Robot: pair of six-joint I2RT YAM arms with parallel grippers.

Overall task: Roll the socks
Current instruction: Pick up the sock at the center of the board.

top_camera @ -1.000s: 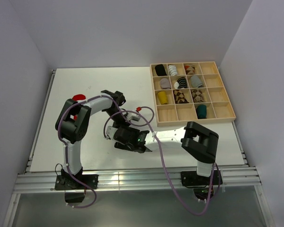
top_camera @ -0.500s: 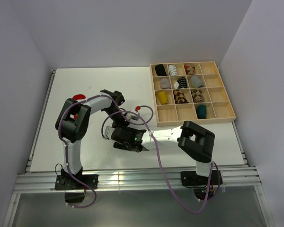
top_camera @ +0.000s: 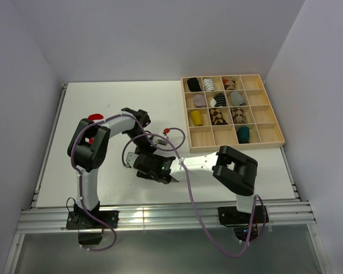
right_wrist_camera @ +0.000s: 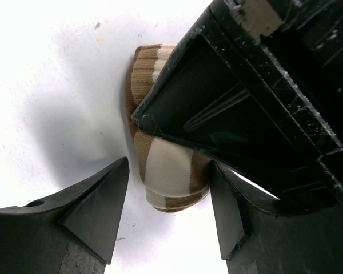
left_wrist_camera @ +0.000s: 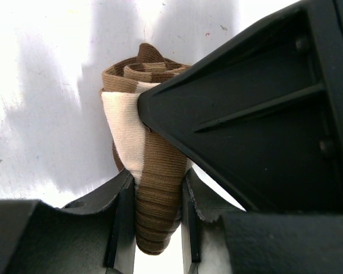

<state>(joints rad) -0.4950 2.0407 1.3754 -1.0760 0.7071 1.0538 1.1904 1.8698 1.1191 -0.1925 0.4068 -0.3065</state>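
Observation:
A brown-and-cream striped sock [left_wrist_camera: 154, 188], rolled into a bundle, stands on the white table. My left gripper [left_wrist_camera: 155, 225] is shut on it, with a finger pressed against each side. My right gripper [right_wrist_camera: 170, 164] is open and straddles the same sock [right_wrist_camera: 167, 177] from the opposite side. Its right finger touches the fabric and its left finger stands apart. In the top view both grippers meet at mid-table, left [top_camera: 138, 158] and right [top_camera: 152, 169], and they hide the sock. A red sock [top_camera: 94, 118] lies behind the left arm. A dark teal roll [top_camera: 243, 135] sits in the tray.
A wooden compartment tray [top_camera: 271, 134] stands at the back right and holds several rolled sock bundles. Purple cables loop over both arms. The table's left edge [top_camera: 51, 137] runs beside the left arm's shoulder.
My right arm has shifted slightly left, bringing its gripper closer around the sock. The left arm has held still with the sock.

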